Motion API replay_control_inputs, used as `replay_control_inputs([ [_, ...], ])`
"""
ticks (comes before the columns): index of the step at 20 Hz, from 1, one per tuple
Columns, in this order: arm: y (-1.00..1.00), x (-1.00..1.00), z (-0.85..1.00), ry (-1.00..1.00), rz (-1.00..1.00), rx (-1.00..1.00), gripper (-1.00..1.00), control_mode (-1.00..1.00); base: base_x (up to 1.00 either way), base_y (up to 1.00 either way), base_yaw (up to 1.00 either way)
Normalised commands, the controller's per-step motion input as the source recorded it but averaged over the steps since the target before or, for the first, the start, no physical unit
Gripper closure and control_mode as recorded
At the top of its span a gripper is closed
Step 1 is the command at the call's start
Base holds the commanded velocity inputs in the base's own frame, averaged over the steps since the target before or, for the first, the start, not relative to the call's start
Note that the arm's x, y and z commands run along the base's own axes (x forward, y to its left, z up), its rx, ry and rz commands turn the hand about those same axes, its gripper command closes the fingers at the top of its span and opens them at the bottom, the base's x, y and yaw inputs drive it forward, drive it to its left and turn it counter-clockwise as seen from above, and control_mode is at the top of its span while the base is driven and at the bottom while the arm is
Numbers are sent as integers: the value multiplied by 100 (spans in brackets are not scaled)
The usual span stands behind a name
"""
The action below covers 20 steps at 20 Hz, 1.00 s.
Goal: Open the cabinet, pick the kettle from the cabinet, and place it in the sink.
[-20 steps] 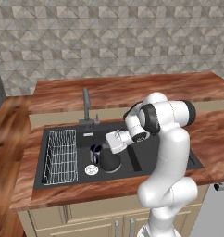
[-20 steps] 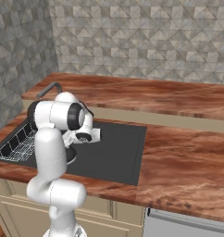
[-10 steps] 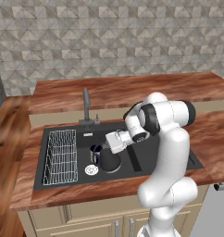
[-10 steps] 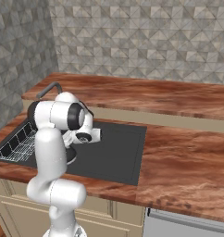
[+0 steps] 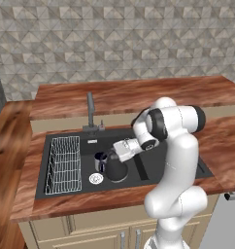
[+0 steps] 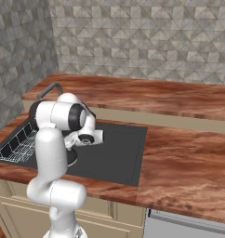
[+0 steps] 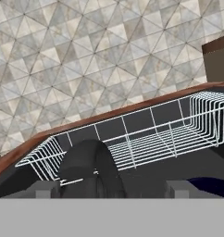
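Kettle (image 5: pixel 116 168) now sits on the floor of the sink (image 5: pixel 153 170), next to the wire rack (image 5: pixel 64 163). Pincer (image 5: pixel 113 154) just popped wide open above its handle, gripping nothing, so placing looks pretty much done.

The jaws have parted from the small glossy black dome-shaped kettle (image 5: pixel 116 168), now standing free in the matte black sink (image 5: pixel 153 170).
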Motion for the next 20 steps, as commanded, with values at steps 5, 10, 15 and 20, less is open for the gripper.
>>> replay_control_inputs([
  [5,-20,-17,-24,5,0,0,-100,-100,0,0,0],
  [10,-21,-13,-17,1,0,0,-100,-100,0,0,0],
  [15,-22,-4,-10,2,0,0,-100,-100,0,0,0],
  [20,-17,-1,-1,0,0,0,-100,-100,0,0,0],
])
